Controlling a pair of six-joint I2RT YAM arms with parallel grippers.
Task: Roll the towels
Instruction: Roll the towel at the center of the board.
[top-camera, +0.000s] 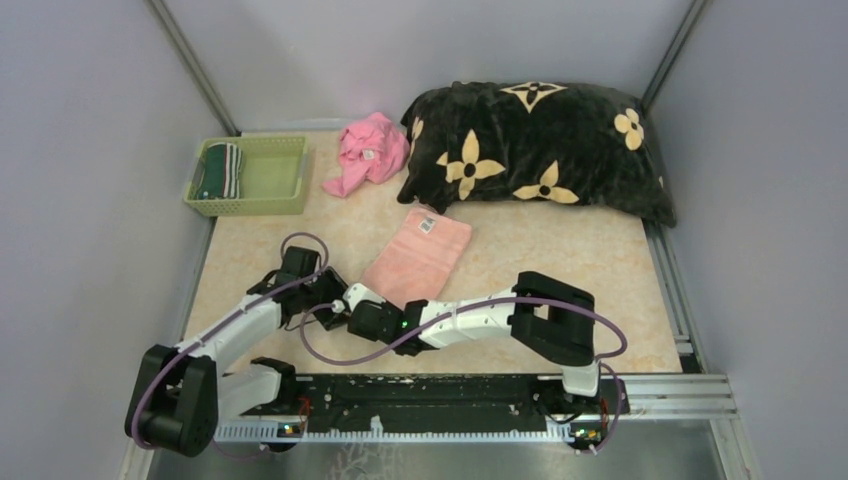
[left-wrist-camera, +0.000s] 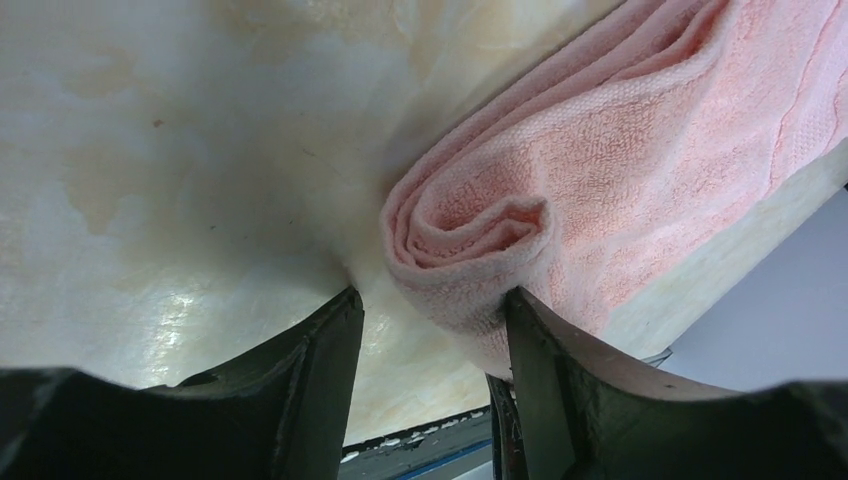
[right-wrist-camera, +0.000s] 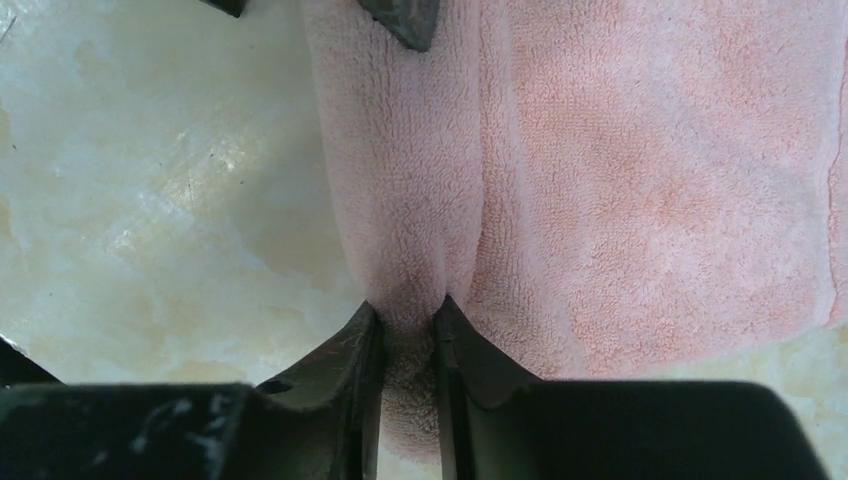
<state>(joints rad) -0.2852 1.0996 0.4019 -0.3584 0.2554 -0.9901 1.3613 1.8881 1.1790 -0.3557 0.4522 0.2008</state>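
Looking down, towels: pale pink towel (top-camera: 420, 255) lies on the table (top-camera: 570, 270), slanted, with a label patch near its far end. Its near end is hidden under the two wrists. Green striped towel (top-camera: 220, 170) sits bundled at the left side of the green basket (top-camera: 265, 178), far left corner.
Top view, arms: left arm (top-camera: 240, 330) and right arm (top-camera: 480, 315) both reach to the pink towel's near end, wrists close together. Claws too small to read from here.
Top view, surroundings: bright pink cloth (top-camera: 368, 152) lies crumpled between the basket and the black pillow (top-camera: 545, 145) with tan flowers along the back.
Left wrist, claw: left gripper (left-wrist-camera: 432, 300) spread wide, low over the table, clamping nothing.
Left wrist, towel: rolled end of the pink towel, spiral showing, sits between the fingers, up against the right-hand one. The rest runs away up and right.
Right wrist, claw: right gripper (right-wrist-camera: 405, 305) nearly closed, pinching a raised ridge of pink terry between its fingertips.
Right wrist, towel: flat terry spreads right of the ridge, bare table to the left. A dark fingertip of the other claw shows on the ridge at the top edge.
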